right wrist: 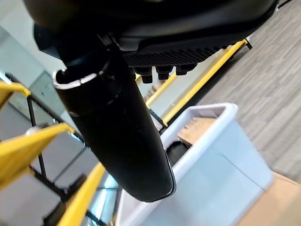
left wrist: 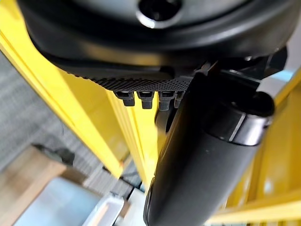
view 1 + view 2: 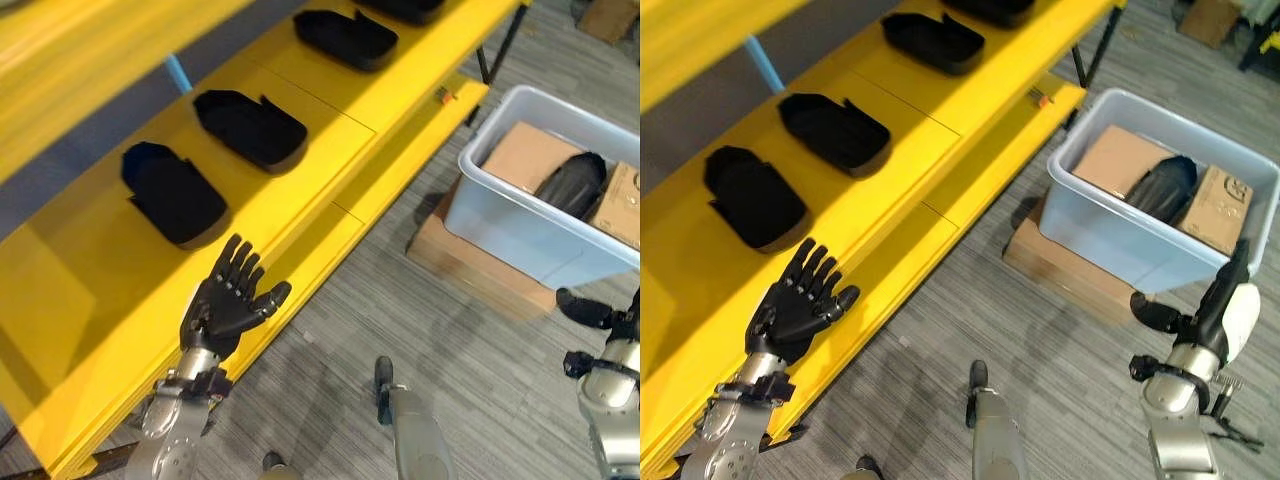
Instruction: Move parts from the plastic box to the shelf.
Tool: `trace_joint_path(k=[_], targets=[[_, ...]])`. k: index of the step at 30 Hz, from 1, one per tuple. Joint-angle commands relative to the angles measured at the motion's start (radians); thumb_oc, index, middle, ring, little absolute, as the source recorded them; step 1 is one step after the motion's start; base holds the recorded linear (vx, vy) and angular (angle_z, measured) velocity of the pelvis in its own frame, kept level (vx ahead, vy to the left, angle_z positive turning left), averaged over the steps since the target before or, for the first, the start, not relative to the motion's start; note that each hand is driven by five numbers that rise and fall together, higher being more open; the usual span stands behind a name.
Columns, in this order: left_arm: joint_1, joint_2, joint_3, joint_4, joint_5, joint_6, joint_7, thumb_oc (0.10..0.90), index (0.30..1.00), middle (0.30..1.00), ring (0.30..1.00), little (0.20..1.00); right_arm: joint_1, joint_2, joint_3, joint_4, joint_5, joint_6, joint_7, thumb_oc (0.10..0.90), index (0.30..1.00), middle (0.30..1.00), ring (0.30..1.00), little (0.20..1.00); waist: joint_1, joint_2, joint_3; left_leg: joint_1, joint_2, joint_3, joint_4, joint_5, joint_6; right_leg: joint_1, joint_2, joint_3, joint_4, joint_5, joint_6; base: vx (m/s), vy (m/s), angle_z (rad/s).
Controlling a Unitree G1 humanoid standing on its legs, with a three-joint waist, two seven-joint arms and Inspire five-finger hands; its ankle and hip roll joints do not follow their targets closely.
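Floor: grey striped carpet lies between the yellow shelf on the robot's left and the plastic box on its right.
Shelf: black parts lie in a row on its middle level; the nearest part is just beyond the left hand, the next part further along, and a third part beyond that.
Plastic box: pale, open-topped, resting on a flat cardboard slab on the floor; inside, one dark part lies between two cardboard boxes.
Left hand: fingers spread straight over the shelf's front edge, holding nothing.
Right hand: raised near the box's near corner; its fingers are spread, holding nothing.
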Motion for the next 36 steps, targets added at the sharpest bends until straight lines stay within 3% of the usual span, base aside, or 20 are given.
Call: trace_joint_path(k=[1,3,4,5,7,9,15,17,20,21,22,25,26,28,29,34,36], targets=[[-0.022,0.037,0.025,-0.109,-0.024,-0.103,-0.015,0.900,1.000,1.000,1.000,1.000,-0.039,-0.079,-0.076,-0.137,-0.088,-0.066,-0.023,0.900,1.000,1.000,1.000,1.000,-0.031,-0.005,-0.049,-0.050,-0.016,-0.078,0.240,0.039,-0.004,0.175,-0.005,-0.051,-0.078,-0.111,0.011,0.13,-0.147,-0.10],[-0.014,0.025,0.031,-0.108,-0.028,-0.097,-0.007,0.900,1.000,1.000,1.000,1.000,-0.029,-0.076,-0.068,-0.139,-0.075,-0.075,-0.007,0.900,1.000,1.000,1.000,1.000,-0.020,0.012,-0.054,-0.079,-0.107,-0.155,0.279,0.015,0.012,0.194,0.021,-0.041,-0.105,-0.108,0.003,0.19,-0.145,-0.16],[0.002,0.008,0.049,-0.113,-0.028,-0.069,-0.006,0.900,1.000,1.000,1.000,1.000,-0.010,-0.059,-0.055,-0.140,-0.098,-0.095,0.011,0.900,1.000,1.000,1.000,1.000,0.000,0.014,-0.060,-0.143,-0.225,-0.209,0.295,-0.001,0.058,0.215,0.041,-0.019,-0.155,-0.067,0.002,0.26,-0.150,-0.38],[0.011,-0.002,0.060,-0.118,-0.013,-0.045,-0.012,0.900,1.000,1.000,1.000,1.000,0.007,-0.046,-0.050,-0.151,-0.094,-0.097,0.018,0.900,1.000,1.000,1.000,1.000,0.010,0.009,-0.069,-0.172,-0.269,-0.219,0.285,-0.015,0.077,0.239,0.057,0.002,-0.192,-0.048,0.010,0.28,-0.169,-0.57],[0.016,-0.009,0.067,-0.128,-0.012,-0.017,-0.011,0.900,1.000,1.000,1.000,1.000,0.022,-0.028,-0.046,-0.162,-0.063,-0.080,0.030,0.900,1.000,1.000,1.000,1.000,0.019,-0.008,-0.081,-0.213,-0.310,-0.213,0.219,-0.046,0.101,0.290,0.073,0.041,-0.263,-0.022,0.028,0.24,-0.098,-0.47],[0.018,-0.005,0.061,-0.137,-0.016,-0.011,-0.004,0.900,1.000,1.000,1.000,1.000,0.021,-0.016,-0.025,-0.158,-0.028,-0.071,0.031,0.900,1.000,1.000,1.000,1.000,0.033,-0.020,-0.081,-0.254,-0.335,-0.215,0.138,-0.040,0.111,0.341,0.079,0.077,-0.320,-0.011,0.042,0.23,-0.032,-0.03],[0.039,-0.019,0.034,-0.132,-0.026,-0.033,-0.005,0.900,1.000,1.000,1.000,1.000,0.019,0.010,0.061,-0.172,0.013,-0.079,0.020,0.900,1.000,1.000,1.000,1.000,0.096,-0.048,-0.083,-0.404,-0.376,-0.271,0.007,0.066,0.099,0.493,0.118,0.174,-0.427,-0.008,0.044,0.27,0.005,-0.47],[0.040,-0.022,0.020,-0.125,-0.029,-0.062,0.005,0.900,1.000,1.000,1.000,1.000,-0.037,-0.001,0.115,-0.153,0.008,-0.083,0.044,0.900,1.000,1.000,1.000,1.000,0.133,-0.058,-0.086,-0.411,-0.419,-0.321,0.005,0.065,0.124,0.526,0.146,0.220,-0.411,-0.039,0.039,0.26,0.110,-0.90],[0.033,-0.027,0.013,-0.119,-0.028,-0.049,-0.001,0.900,1.000,1.000,1.000,1.000,-0.076,-0.005,0.139,-0.142,0.017,-0.074,0.040,0.900,1.000,1.000,1.000,1.000,0.148,-0.066,-0.095,-0.402,-0.414,-0.292,0.009,0.048,0.141,0.542,0.165,0.205,-0.371,-0.079,0.035,0.13,0.082,-1.09],[0.023,-0.021,0.008,-0.110,-0.003,-0.049,-0.004,0.900,1.000,1.000,1.000,1.000,-0.094,0.000,0.150,-0.141,0.020,-0.049,0.048,0.900,1.000,1.000,1.000,1.000,0.152,-0.077,-0.102,-0.379,-0.405,-0.256,0.005,0.025,0.155,0.539,0.178,0.173,-0.292,-0.124,0.036,0.15,0.073,-0.72],[0.021,-0.021,0.008,-0.103,0.006,-0.050,-0.001,0.900,1.000,1.000,1.000,1.000,-0.101,0.005,0.154,-0.138,0.016,-0.041,0.055,0.900,1.000,1.000,1.000,1.000,0.153,-0.078,-0.102,-0.372,-0.400,-0.247,0.005,0.019,0.160,0.523,0.177,0.157,-0.236,-0.126,0.042,0.12,0.056,-0.52],[0.012,-0.021,0.008,-0.086,0.006,-0.049,0.004,0.900,1.000,1.000,1.000,1.000,-0.120,0.031,0.176,-0.123,-0.006,-0.025,0.082,0.900,1.000,1.000,1.000,1.000,0.153,-0.065,-0.094,-0.321,-0.377,-0.244,-0.021,-0.001,0.179,0.403,0.152,0.115,0.040,-0.090,0.083,0.05,0.015,-0.40],[0.017,-0.016,0.017,-0.085,0.009,-0.042,-0.015,0.900,1.000,1.000,1.000,1.000,-0.119,0.051,0.182,-0.119,-0.015,-0.020,0.082,0.900,1.000,1.000,1.000,1.000,0.156,-0.048,-0.089,-0.286,-0.345,-0.252,-0.044,0.001,0.174,0.322,0.102,0.078,0.084,-0.086,0.094,0.01,-0.119,-0.27],[0.014,0.001,0.023,-0.084,-0.002,-0.035,-0.041,0.900,1.000,1.000,1.000,1.000,-0.120,0.057,0.177,-0.111,-0.027,-0.031,0.062,0.900,1.000,1.000,1.000,1.000,0.158,-0.039,-0.081,-0.260,-0.319,-0.258,-0.053,-0.006,0.162,0.306,0.037,0.054,0.025,-0.072,0.098,0.00,-0.243,-0.07],[0.002,0.014,0.025,-0.083,-0.012,-0.021,-0.045,0.900,1.000,1.000,1.000,1.000,-0.126,0.053,0.166,-0.102,-0.022,-0.023,0.057,0.900,1.000,1.000,1.000,1.000,0.151,-0.035,-0.075,-0.237,-0.299,-0.267,-0.057,-0.012,0.147,0.310,-0.018,0.066,-0.074,-0.024,0.107,0.04,-0.317,0.11],[0.000,0.042,0.017,-0.086,-0.015,0.008,-0.038,0.900,1.000,1.000,1.000,1.000,-0.140,0.055,0.129,-0.079,-0.051,0.022,0.113,0.900,1.000,1.000,1.000,1.000,0.124,-0.044,-0.086,-0.154,-0.245,-0.273,-0.088,-0.046,0.119,0.330,-0.185,0.128,-0.354,0.213,0.194,0.12,-0.365,0.48],[0.038,0.057,0.027,-0.099,-0.039,0.005,-0.034,0.900,1.000,1.000,1.000,1.000,-0.140,0.041,0.116,-0.082,-0.079,0.028,0.148,0.900,1.000,1.000,1.000,1.000,0.132,-0.049,-0.105,-0.128,-0.219,-0.260,-0.101,-0.057,0.104,0.351,-0.194,0.114,-0.396,0.211,0.210,0.14,-0.506,0.21]])
